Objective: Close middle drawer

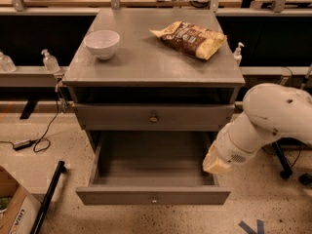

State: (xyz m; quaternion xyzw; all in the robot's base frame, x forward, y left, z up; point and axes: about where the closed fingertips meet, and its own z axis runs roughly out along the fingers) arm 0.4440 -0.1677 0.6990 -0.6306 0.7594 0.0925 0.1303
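Observation:
The middle drawer (153, 197) is pulled far out of the grey cabinet (146, 57). Its low front has a small brass knob (154, 199), and its deep plain box is empty. Above it is the taller drawer front (122, 117) with its own knob, with a dark gap under the cabinet top. The lowest drawer is hidden beneath the open one. My white arm (273, 116) reaches in from the right. My gripper (215, 164) is at its tan end, over the open drawer's right side wall, nearer the front.
A white bowl (102, 44) and a snack bag (191, 39) lie on the cabinet top. A cardboard box (12, 211) and a black bar (48, 199) are on the floor at the left, with cables nearby. Chair wheels (285, 172) stand at the right.

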